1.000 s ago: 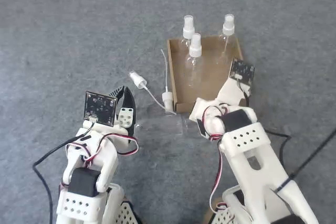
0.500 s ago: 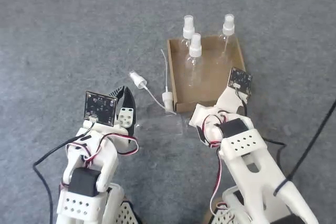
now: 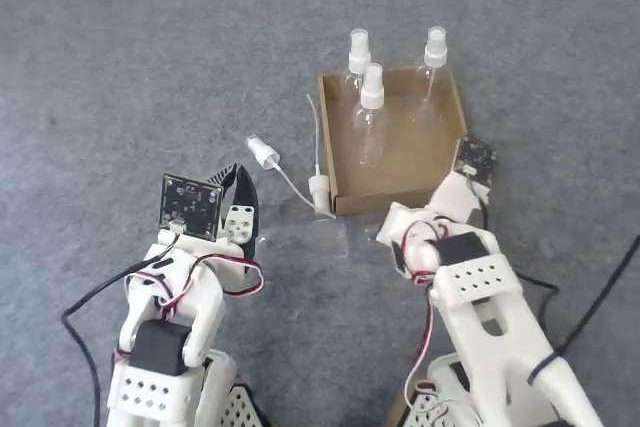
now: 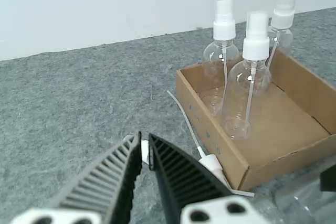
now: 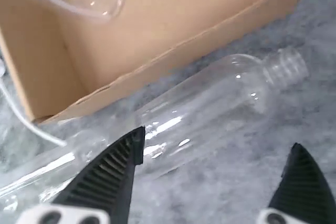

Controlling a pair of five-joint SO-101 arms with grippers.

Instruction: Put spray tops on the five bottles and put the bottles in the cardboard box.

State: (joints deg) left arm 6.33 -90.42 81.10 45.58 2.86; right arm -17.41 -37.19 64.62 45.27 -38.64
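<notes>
Three clear bottles with white spray tops stand in the cardboard box: one at the far left, one at the far right, one nearer the middle. Two loose spray tops with long tubes lie left of the box, one on the carpet and one against the near left corner. A capless clear bottle lies on its side along the box's near wall, faint from above. My right gripper is open just above it. My left gripper is shut and empty, pointing at the first loose top.
Grey carpet covers the table, with open room to the left and right of the box. The right arm stands close to the box's near right corner. Another clear bottle lies near the box's front.
The right arm has come down a little at the box's near right corner, to the bottle lying by the box. The left arm has kept still.
</notes>
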